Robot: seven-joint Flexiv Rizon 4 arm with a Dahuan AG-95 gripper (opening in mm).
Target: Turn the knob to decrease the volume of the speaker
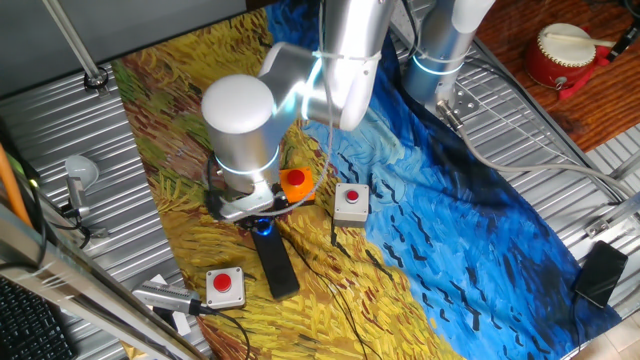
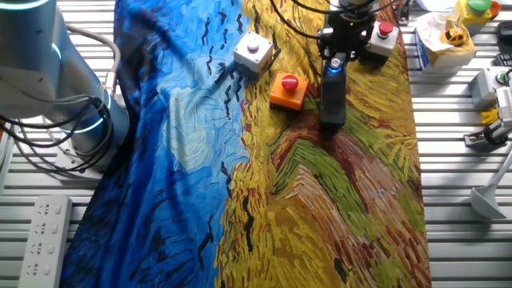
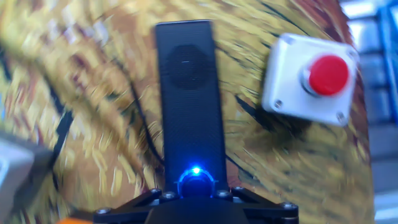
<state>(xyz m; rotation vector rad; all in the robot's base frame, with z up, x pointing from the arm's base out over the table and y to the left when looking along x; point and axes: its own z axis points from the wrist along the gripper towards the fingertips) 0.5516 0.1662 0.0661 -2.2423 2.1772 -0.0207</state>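
The knob (image 3: 196, 184) sits at the speaker (image 3: 189, 99) end nearest my gripper (image 3: 196, 202); bar runs lengthwise away. Jaw state: mostly closed.

Robotics lab bench. Evidence: slatted metal table (image 1: 560, 140) with industrial arm base (image 1: 440, 60) bolted on far side; painted-pattern cloth (image 2: 200, 160) spread over it as work surface. Test props on cloth: red push-button boxes, two white ones (image 1: 350, 203) and one orange one (image 2: 288, 90). Loose cables (image 1: 520, 170) trailing across slats at right; power strip (image 2: 40, 240) at table edge. Keyboard (image 1: 30, 325) at near left corner. Camera pole (image 1: 75, 40) at far left. Clutter of spare parts along edges.
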